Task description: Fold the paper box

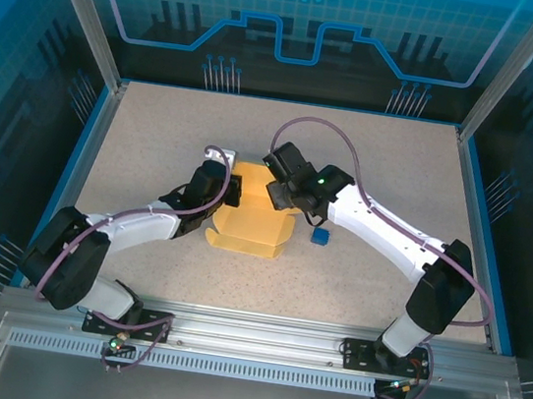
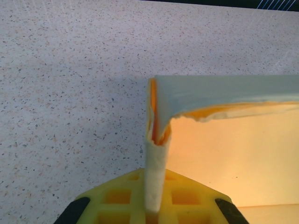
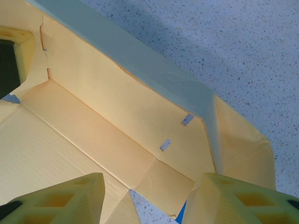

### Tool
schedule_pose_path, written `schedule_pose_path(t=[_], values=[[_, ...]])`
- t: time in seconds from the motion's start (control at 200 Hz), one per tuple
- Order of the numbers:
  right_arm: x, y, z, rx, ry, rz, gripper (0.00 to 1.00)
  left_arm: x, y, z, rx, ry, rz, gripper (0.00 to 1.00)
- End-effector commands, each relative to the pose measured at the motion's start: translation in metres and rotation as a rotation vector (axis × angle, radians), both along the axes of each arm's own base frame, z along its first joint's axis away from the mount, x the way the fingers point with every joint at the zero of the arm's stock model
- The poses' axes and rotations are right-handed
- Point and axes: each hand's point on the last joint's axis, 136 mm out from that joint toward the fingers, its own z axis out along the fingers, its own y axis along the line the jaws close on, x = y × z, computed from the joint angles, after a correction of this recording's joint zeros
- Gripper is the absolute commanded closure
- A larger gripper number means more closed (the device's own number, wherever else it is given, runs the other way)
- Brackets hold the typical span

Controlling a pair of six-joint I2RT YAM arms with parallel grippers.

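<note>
One paper box (image 1: 247, 232), pale yellow and half formed with a long wall raised, is found at the middle of the tabletop (image 1: 156, 134). Its upright flap is pinched by the closed left pincer (image 2: 155, 205). The right pincer (image 3: 150, 186) is held with jaws apart over its inner floor.

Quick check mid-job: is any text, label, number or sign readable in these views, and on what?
No readable text anywhere.
paper box: plain pale yellow card, no print.
back panel: gear graphic and line pattern, no words.
right arm: a green light, no legible label.
blue cube: too small to tell.
</note>
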Motion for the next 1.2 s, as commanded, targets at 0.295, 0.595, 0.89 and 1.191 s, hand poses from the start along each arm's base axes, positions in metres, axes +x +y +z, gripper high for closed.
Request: schedule_pose_path(t=[0.295, 0.595, 0.89, 1.191], values=[[0.013, -0.005, 0.003, -0.038, -0.026, -0.014, 0.43, 0.003, -0.005, 0.018, -0.007, -0.039, -0.005, 0.94], [0.005, -0.01, 0.02, 0.04, -0.053, -0.001, 0.43, 0.007, -0.008, 0.012, -0.001, -0.035, -0.01, 0.94], [0.012, -0.013, 0.005, 0.02, -0.03, -0.021, 0.43, 0.01, -0.015, 0.006, -0.021, -0.021, -0.022, 0.94], [0.019, -0.007, -0.014, 0.032, 0.013, -0.034, 0.44, 0.012, -0.023, 0.004, -0.019, -0.015, -0.038, 0.94]])
